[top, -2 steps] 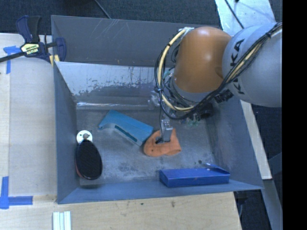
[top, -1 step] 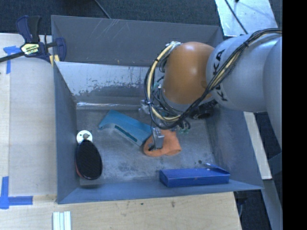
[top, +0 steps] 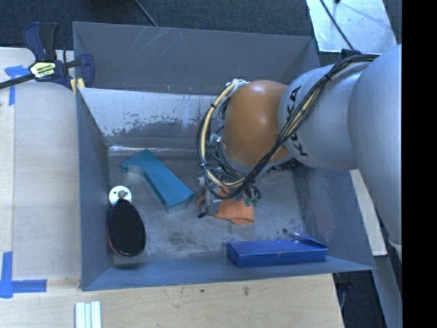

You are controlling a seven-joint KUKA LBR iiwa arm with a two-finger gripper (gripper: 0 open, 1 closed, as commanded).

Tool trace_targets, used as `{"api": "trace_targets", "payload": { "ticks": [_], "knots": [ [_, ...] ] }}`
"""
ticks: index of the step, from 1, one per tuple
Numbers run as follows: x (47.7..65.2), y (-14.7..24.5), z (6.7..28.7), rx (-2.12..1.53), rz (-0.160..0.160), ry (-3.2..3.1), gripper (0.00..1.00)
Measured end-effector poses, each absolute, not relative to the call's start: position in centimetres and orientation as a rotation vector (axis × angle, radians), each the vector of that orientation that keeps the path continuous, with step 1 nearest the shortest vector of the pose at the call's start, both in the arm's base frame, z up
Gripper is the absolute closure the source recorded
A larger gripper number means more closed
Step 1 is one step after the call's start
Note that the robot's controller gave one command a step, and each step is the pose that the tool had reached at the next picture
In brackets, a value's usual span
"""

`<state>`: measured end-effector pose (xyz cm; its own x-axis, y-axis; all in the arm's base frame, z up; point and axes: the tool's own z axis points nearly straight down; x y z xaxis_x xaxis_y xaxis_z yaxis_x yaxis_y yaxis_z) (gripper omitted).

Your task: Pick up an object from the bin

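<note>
My gripper (top: 207,200) hangs low over the middle of the bin floor, mostly hidden under the arm's wrist. Right beside it, to its right, lies a small orange thing (top: 236,213), partly covered by the gripper's body. Whether the gripper touches it I cannot tell. A teal wedge-shaped block (top: 159,178) lies just to the gripper's left, angled from the back left toward the middle, its near end close to the gripper.
A black oval brush-like thing (top: 125,230) with a white round end lies in the front left corner. A long blue box (top: 276,252) rests along the front wall at the right. The arm and its cables cover the bin's right back part.
</note>
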<state>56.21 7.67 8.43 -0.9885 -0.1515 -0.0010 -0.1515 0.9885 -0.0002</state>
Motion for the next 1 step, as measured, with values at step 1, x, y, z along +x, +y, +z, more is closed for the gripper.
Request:
{"api": "trace_targets", "payload": {
  "ticks": [1],
  "knots": [
    [56.21,7.67,8.44,-0.239,0.000,3.131,1.00]
  ]
}}
